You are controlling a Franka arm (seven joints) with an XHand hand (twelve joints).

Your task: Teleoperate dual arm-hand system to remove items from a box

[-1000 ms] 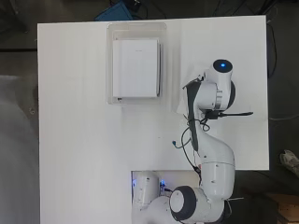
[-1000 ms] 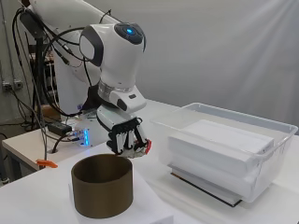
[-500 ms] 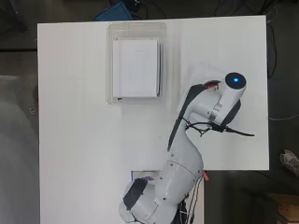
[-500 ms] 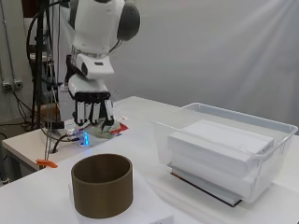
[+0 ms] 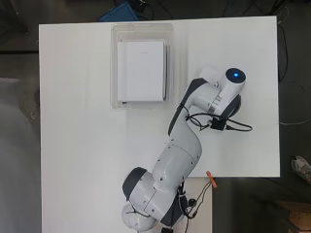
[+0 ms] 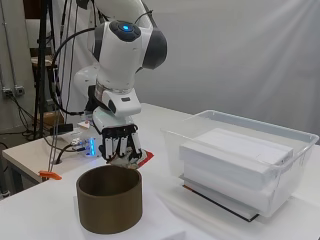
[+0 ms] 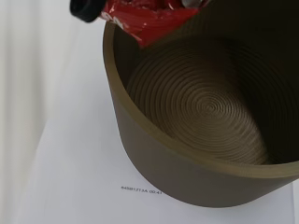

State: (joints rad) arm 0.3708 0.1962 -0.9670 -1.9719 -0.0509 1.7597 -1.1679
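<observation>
The white worktop point(image 5: 77, 145) fills the overhead view, and the landmark is the clear plastic box point(image 6: 240, 160) (a see-through tub with high walls). Inside the box, a stack of flat white packages point(image 6: 232, 162) lies on something dark and thin at the bottom. Away from the box, nearer the arm, a brown round pot point(image 6: 109, 199) stands upright on a white sheet of paper point(image 7: 84, 186); the wrist view looks straight into its ridged interior. Just above the pot's rim, on the side away from the side camera, the robot hand point(image 6: 119, 145) points down, fingers curled round a red wrapper point(image 6: 142, 159), its crumpled edge poking over the rim.
</observation>
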